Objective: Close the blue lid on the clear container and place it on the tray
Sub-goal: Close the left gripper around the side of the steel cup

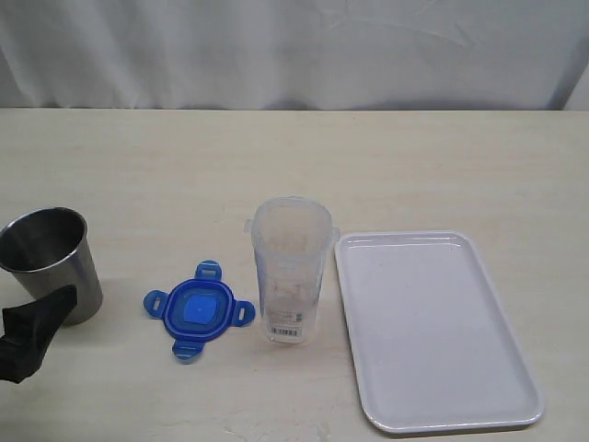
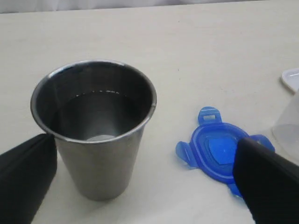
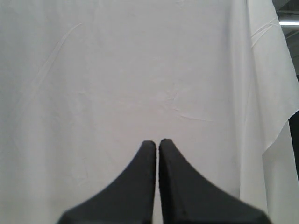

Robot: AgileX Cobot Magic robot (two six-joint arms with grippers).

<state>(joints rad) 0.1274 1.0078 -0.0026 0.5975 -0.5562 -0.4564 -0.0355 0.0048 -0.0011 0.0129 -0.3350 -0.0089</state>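
The left hand [image 2: 145, 142] gapes empty; the right hand [image 3: 157, 142] is closed. The left must centre over the lid [image 1: 199, 310] beside the container [image 1: 291, 272].

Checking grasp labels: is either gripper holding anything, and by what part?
Nothing is held. The left gripper is open near the steel cup, not gripping it; the right gripper is shut and empty.

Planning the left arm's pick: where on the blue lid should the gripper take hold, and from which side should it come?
Likely from straight above: the blue lid lies flat on the table, offering only its edges. Pinch across the rim at its near and far flaps, since the clear container stands close to one of the side flaps.
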